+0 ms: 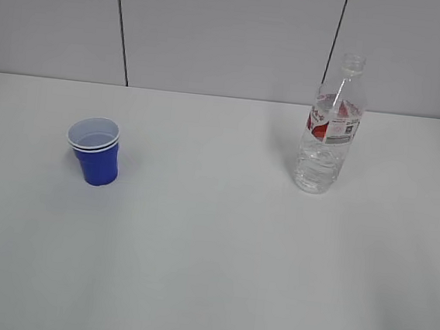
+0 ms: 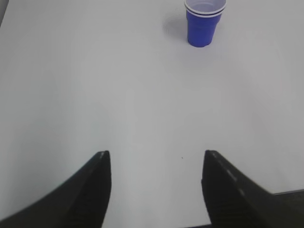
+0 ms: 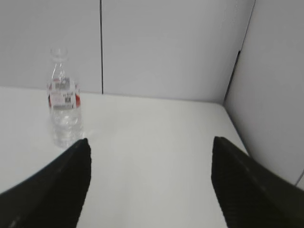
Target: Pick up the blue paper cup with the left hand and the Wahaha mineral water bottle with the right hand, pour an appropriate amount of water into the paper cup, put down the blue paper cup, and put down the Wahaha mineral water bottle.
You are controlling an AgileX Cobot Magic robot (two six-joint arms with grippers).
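The left gripper [image 2: 154, 159] hangs over the bare white table [image 1: 219, 258] with its two dark fingers [image 2: 95, 190] spread wide and nothing between them. The blue cup [image 2: 204, 23] stands upright well ahead of this gripper and a little to its right, clear of both fingers; its white rim shows a double edge, and its inside is white. The right gripper [image 3: 149, 145] is likewise spread wide, holding nothing, its fingers [image 3: 61, 185] framing an empty stretch of table. The water bottle [image 3: 64, 107] stands upright ahead of this gripper and off to its left, past the left finger, near the grey wall panels [image 3: 161, 47]. It has no cap, a red-and-white label sits around its shoulder, and clear water [image 1: 315, 170] shows through the lower part of its ribbed wall. From the outside camera, neither arm appears; the cup [image 1: 94, 151] sits on the left of the table and the bottle [image 1: 330, 129] on the right, well apart from each other.
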